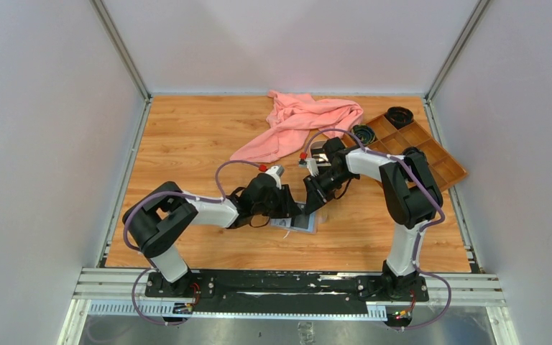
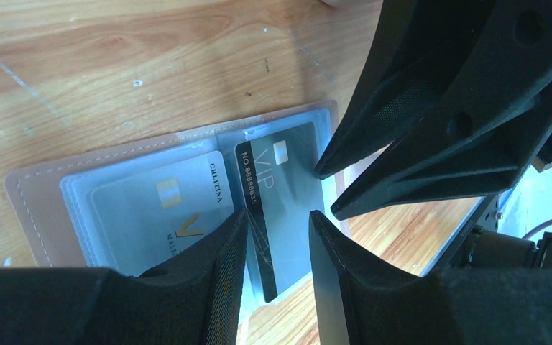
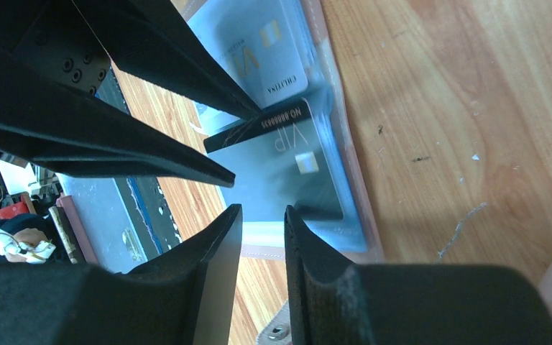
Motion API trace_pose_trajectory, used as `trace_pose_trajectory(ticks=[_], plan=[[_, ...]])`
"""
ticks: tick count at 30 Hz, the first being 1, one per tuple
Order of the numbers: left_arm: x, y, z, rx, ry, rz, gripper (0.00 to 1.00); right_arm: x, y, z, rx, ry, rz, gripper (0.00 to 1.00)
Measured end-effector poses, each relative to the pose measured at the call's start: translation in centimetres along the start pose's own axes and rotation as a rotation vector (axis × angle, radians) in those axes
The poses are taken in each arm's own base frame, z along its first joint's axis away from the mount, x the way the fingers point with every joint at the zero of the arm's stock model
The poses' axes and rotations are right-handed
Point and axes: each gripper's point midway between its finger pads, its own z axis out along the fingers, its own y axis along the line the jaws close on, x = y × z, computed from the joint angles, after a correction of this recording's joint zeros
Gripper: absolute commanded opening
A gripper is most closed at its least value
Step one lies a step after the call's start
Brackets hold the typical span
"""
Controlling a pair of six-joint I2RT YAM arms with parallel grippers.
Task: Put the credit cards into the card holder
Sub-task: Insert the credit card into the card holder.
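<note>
Overhead overview, close wrist views sharing card holder (image 2: 25,205)

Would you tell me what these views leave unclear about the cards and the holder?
- Left wrist: the VIP card's lower end lies between the left gripper's fingers; whether it is gripped is unclear.
- Right wrist: whether the right gripper pinches the card holder's sleeve is unclear.
- Top: both grippers cover nearly all the card holder; cards too small.

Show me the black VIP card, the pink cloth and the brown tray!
black VIP card (image 2: 282,205): left wrist view, on its dark face under the letters.
pink cloth (image 1: 298,122): top view, on the crumpled middle.
brown tray (image 1: 411,135): top view, on a bare compartment floor.
</note>
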Motion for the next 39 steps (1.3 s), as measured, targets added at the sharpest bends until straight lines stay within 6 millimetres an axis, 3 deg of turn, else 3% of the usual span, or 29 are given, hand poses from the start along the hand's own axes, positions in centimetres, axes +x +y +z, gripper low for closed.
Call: trace_pose_trajectory(ticks=[8,16,28,33,39], plan=[[0.3,-0.2,0.7,0.004,0.018,-0.01,0.38,-0.1,0.0,-0.2,0.004,-0.005,-0.006,0.33],[0.1,-0.1,0.6,-0.002,0.009,-0.01,0.4,-1.3,0.4,-2.2,0.038,-0.063,-0.074,0.33],[0.1,0.2,-0.4,-0.01,-0.014,0.007,0.41,-0.4,-0.1,-3.0,0.026,-0.079,0.015,0.36],[-0.5,-0.3,-2.1,0.007,-0.053,0.034,0.41,-0.5,0.6,-2.9,-0.012,-0.089,0.015,0.36],[-3.5,-3.1,-6.3,0.093,-0.203,0.107,0.44,-1.3,2.2,-4.4,-0.002,-0.128,-0.094,0.36]])
